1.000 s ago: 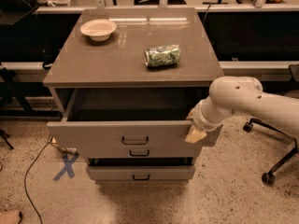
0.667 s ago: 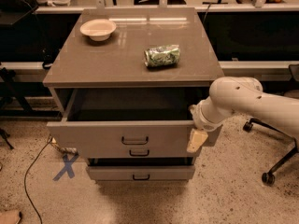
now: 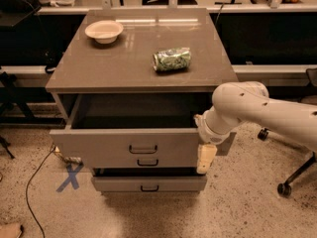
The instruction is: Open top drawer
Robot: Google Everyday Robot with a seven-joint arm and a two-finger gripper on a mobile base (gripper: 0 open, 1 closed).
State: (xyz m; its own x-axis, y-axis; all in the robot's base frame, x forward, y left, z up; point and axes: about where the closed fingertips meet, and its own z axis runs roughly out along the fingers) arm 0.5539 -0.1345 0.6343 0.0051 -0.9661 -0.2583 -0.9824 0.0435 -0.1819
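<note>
You will find the top drawer [image 3: 143, 145] pulled well out of the cabinet [image 3: 124, 66], its dark interior exposed. The gripper [image 3: 205, 158] hangs at the right end of the drawer front, below the cabinet top. It is wide open and holds nothing. On the cabinet top, a bowl [image 3: 104, 31] sits rear left and a green can [image 3: 171, 59] lies on its side right of centre.

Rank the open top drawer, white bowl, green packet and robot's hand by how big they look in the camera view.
1. top drawer, by far.
2. hand, hanging at the drawer front's right end.
3. white bowl and green packet: they look alike, and the bowl sits farther back, so no ranking.
</note>
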